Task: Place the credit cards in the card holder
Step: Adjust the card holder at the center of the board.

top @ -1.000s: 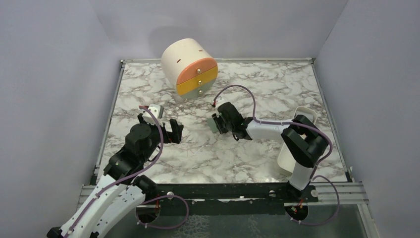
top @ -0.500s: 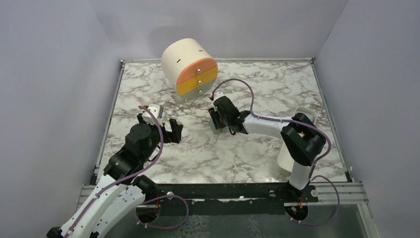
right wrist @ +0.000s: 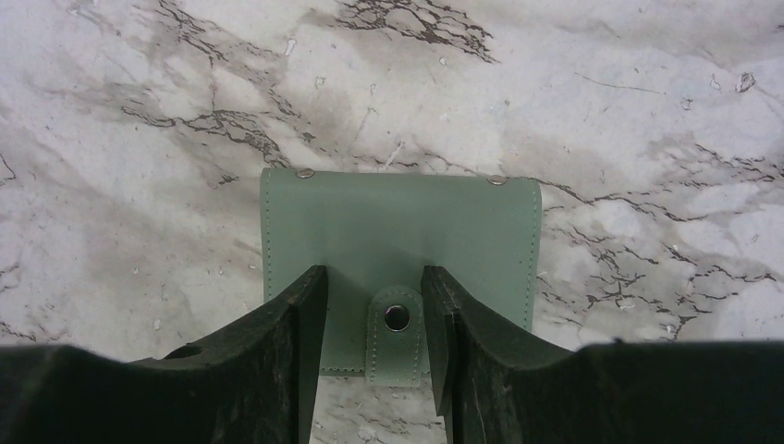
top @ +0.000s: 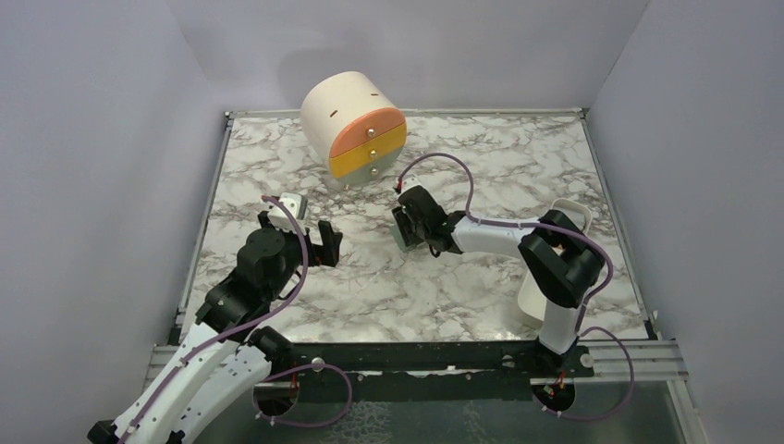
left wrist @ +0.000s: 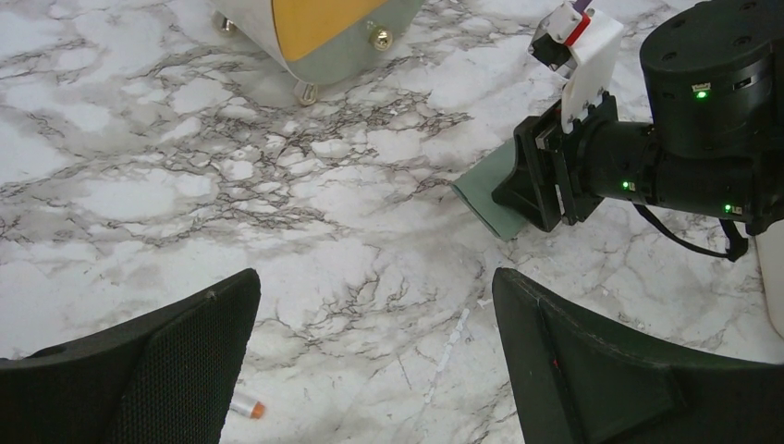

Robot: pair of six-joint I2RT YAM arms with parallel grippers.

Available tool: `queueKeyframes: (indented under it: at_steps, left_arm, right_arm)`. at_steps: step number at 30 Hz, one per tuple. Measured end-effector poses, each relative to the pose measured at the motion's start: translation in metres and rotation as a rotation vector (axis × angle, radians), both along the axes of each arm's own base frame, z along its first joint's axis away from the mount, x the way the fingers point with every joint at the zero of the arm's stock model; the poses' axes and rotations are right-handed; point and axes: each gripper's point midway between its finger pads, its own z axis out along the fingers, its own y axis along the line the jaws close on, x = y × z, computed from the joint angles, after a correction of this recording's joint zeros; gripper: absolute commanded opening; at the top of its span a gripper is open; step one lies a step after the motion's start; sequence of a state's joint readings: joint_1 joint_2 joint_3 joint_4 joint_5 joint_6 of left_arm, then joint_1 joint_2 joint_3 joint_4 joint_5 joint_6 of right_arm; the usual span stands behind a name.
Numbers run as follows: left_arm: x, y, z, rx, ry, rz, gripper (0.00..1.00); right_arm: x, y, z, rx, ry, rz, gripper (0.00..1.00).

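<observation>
card holder [right wrist: 398,242] | sage-green, closed, snap tab | flat on marble table [right wrist: 139,120]

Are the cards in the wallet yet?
Not yet. Done: nothing that shows; the wallet lies closed on the table, and no cards are in view. In hand: the right gripper is over the wallet, its fingers either side of the snap tab. The left gripper hangs open. Left: open it, then slot every card in.
</observation>
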State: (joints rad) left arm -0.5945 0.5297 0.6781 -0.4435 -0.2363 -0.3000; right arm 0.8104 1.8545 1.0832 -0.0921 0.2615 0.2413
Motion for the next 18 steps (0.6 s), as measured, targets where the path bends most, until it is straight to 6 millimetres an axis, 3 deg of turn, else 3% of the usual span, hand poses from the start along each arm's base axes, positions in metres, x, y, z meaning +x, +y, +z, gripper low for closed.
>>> queueKeyframes:
  at_steps: [18]
  left_arm:
    - [0.001, -0.001, -0.003, 0.007, 0.012, 0.0, 0.99]
  right_arm:
    - [-0.023, -0.016, 0.0, -0.013, 0.059, 0.003, 0.47]
